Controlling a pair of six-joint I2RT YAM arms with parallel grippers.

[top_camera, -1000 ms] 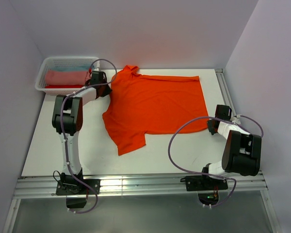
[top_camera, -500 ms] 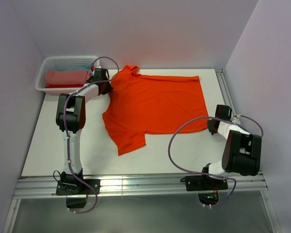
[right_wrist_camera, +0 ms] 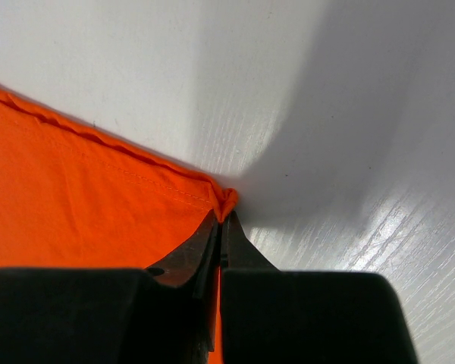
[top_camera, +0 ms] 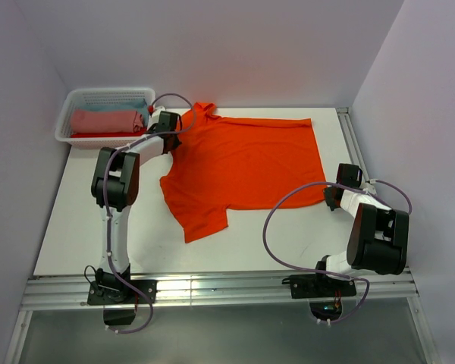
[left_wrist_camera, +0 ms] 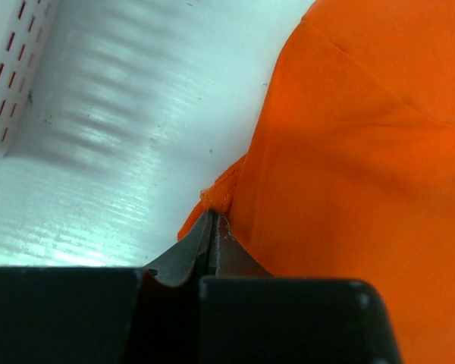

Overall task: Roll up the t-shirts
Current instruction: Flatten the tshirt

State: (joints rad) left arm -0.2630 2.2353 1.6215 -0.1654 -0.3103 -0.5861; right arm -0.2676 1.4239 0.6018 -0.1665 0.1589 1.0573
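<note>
A bright orange t-shirt [top_camera: 243, 163] lies spread flat on the white table, collar at the far left, one sleeve toward the near left. My left gripper [top_camera: 172, 138] is shut on the shirt's left edge near the collar; the wrist view shows the pinched orange fold [left_wrist_camera: 220, 196] at the fingertips [left_wrist_camera: 213, 218]. My right gripper [top_camera: 327, 196] is shut on the shirt's near right hem corner [right_wrist_camera: 226, 199]. Folded salmon-pink [top_camera: 102, 120], pale blue [top_camera: 125, 106] and red [top_camera: 95, 136] garments lie in the basket.
A white lattice basket [top_camera: 67, 114] stands at the far left corner, just left of my left gripper; its wall shows in the left wrist view [left_wrist_camera: 7, 68]. A metal rail [top_camera: 212, 287] runs along the near edge. Walls close in on three sides.
My left gripper has turned a little in place; the shirt's edge has not moved. The right arm has not moved.
</note>
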